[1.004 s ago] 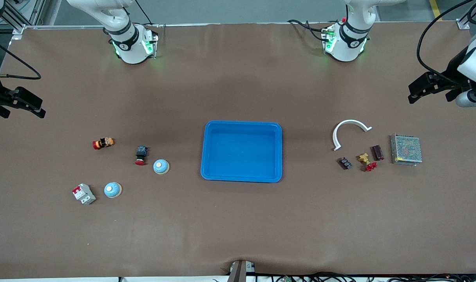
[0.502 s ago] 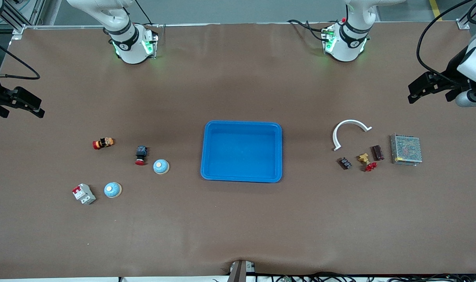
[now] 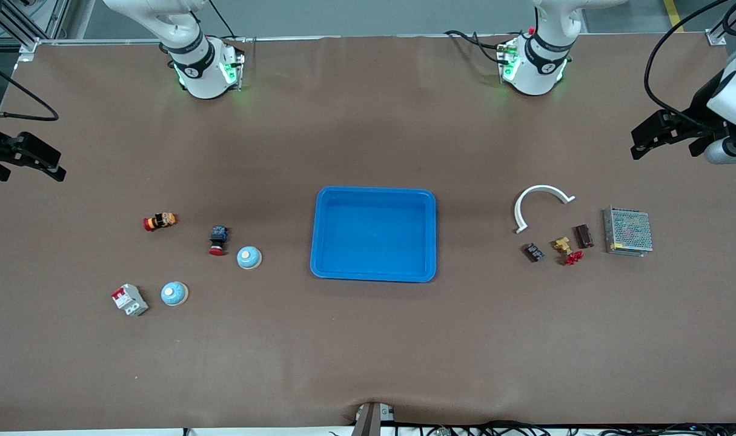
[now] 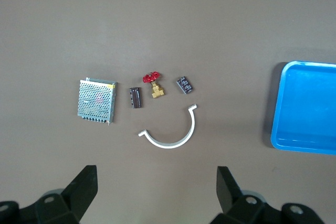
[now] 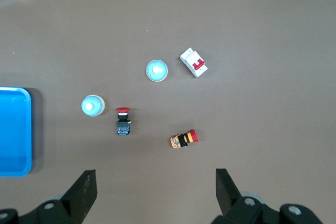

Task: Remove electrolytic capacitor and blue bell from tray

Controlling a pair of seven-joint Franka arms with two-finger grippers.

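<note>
Two light-blue dome bells sit toward the right arm's end: one [image 3: 249,257] [image 5: 92,105] close to the blue tray [image 3: 374,275], one [image 3: 174,293] [image 5: 156,71] nearer the front camera. Toward the left arm's end lie two small dark blocks, a black one [image 3: 532,252] [image 4: 184,85] and a brown ribbed one [image 3: 583,236] [image 4: 136,98]; I cannot tell which is the capacitor. My left gripper [image 3: 639,142] [image 4: 157,187] hangs open and empty high over that end. My right gripper [image 3: 57,165] [image 5: 156,190] hangs open and empty over the other end.
Beside the bells lie a white-red breaker [image 3: 129,300], a black button with red cap [image 3: 218,240] and an orange-red button [image 3: 160,221]. By the dark blocks are a white curved strip [image 3: 540,194], a brass valve with red handle [image 3: 566,249] and a metal mesh box [image 3: 628,231].
My right gripper has drifted slightly toward the right arm's end of the table. The left gripper and all the objects stand as before.
</note>
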